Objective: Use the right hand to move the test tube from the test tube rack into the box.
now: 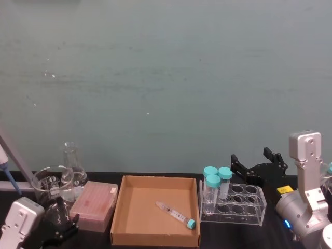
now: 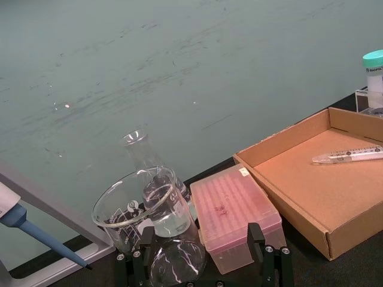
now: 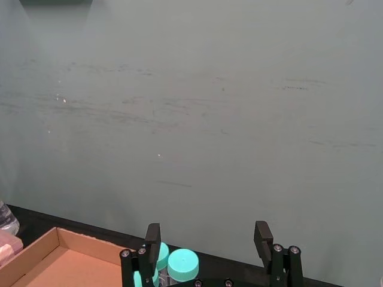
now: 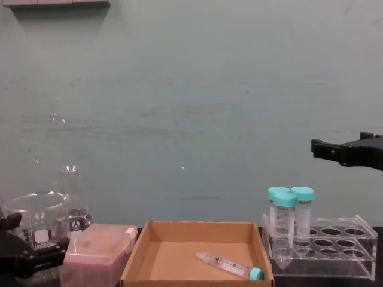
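**Right hand empty, tube lying in the box**

Fingers spread wide and holding nothing, our right hand (image 1: 259,166) hangs in the air above the far side of the test tube rack (image 1: 244,203); from the wrist camera we see its two black fingers (image 3: 152,236) parted, with teal caps below them. Our left gripper (image 2: 203,254) sits parked low at the near left by the glassware, jaws apart and empty too.

Going down in size: the box (image 1: 120,207), a shallow brown cardboard tray with low walls, sits mid-table between the pink box (image 1: 93,205) and the rack. The rack is clear acrylic and carries three wide tubes (image 1: 217,181) at its left end.

The test tube (image 1: 175,214) lies flat on the box floor toward the right wall, cap toward us, so we judge the move done. It is slim, clear and pointed, with printed marks and a small teal cap (image 1: 191,224).

We expect it to be light, stiff and slick (thin plastic, likely to roll or pivot). Were we to grasp it, we'd take the barrel crosswise near the cap, gently.
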Action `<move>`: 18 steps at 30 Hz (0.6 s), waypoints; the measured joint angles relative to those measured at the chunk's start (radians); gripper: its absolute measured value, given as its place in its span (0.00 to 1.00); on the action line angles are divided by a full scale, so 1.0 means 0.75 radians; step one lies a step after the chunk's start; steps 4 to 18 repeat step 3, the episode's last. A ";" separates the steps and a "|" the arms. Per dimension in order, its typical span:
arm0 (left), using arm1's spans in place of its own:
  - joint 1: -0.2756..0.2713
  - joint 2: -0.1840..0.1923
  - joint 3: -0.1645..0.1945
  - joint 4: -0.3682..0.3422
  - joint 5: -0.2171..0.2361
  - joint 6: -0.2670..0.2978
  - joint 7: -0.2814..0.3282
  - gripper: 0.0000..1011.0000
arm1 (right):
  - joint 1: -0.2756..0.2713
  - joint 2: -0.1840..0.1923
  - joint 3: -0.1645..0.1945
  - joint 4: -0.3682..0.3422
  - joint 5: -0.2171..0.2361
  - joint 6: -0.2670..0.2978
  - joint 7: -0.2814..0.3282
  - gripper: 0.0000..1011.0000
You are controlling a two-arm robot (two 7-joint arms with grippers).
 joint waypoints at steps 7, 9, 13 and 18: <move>0.000 0.000 0.000 0.000 0.000 0.000 0.000 0.99 | 0.000 0.000 0.000 0.000 0.000 0.000 0.000 0.99; 0.000 0.000 0.000 0.000 0.000 0.000 0.000 0.99 | 0.000 0.000 0.000 0.000 0.000 0.000 0.000 0.99; 0.000 0.000 0.000 0.000 0.000 0.000 0.000 0.99 | 0.000 0.000 0.000 0.000 0.000 0.000 0.000 0.99; 0.000 0.000 0.000 0.000 0.000 0.000 0.000 0.99 | 0.000 0.000 0.000 0.000 0.000 0.000 0.000 0.99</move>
